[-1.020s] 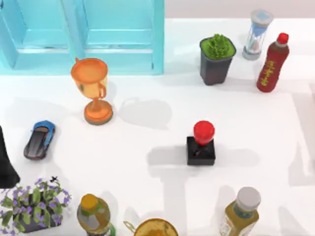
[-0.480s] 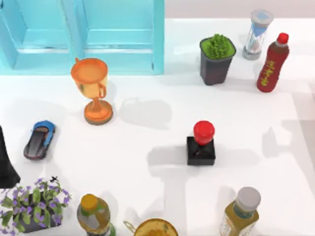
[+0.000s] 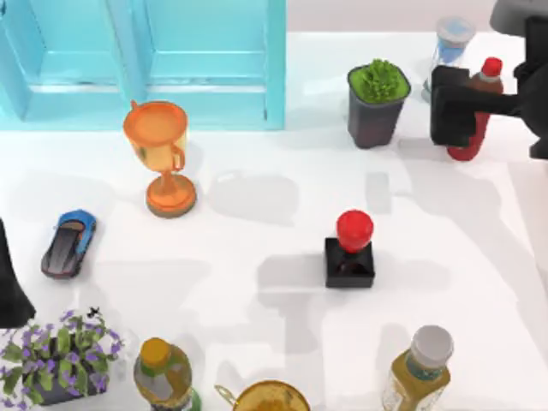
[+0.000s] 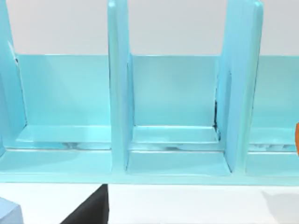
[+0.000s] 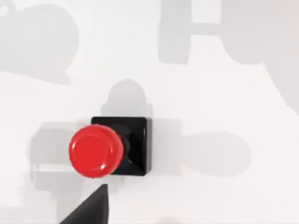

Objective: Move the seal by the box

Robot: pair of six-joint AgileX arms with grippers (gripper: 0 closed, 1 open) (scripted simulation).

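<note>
Table (image 3: 257, 342): white surface, cluttered along its edges.

Box (image 3: 145, 60): light blue, compartmented, at the far-left corner, cut off by the frame. Left wrist view looks into its open bays.

Right arm (image 3: 531, 77): enters at the far-right corner, high above the surface. Right gripper (image 3: 452, 107) is a dark block overlapping the red bottle (image 3: 479, 86) and the hourglass (image 3: 451, 38), hiding part of both. Can't tell how far its fingers are spread; nothing seen in its hold.

Left arm (image 3: 10, 287): dark sliver at the left edge, parked.

Others, big to small: orange trophy (image 3: 158, 154) just in front of the box, potted green plant (image 3: 377, 98) at the far edge, purple flower pot (image 3: 60, 355) at the near-left corner, bottles along the near edge (cut off), toy car (image 3: 68, 242) near the left edge.

Seal (image 3: 351, 250): upright, middle of the table towards the right, well apart from the box. Right wrist view looks straight down on it, red knob over black base, nothing touching.

Step, my read: approach phase, no grasp yet. Next move needs the right gripper down over the knob with fingers spread wider than it, then a close, lift, and carry left to bare surface beside the box, steering past the trophy.

Hard to make out: finger positions on either gripper.
</note>
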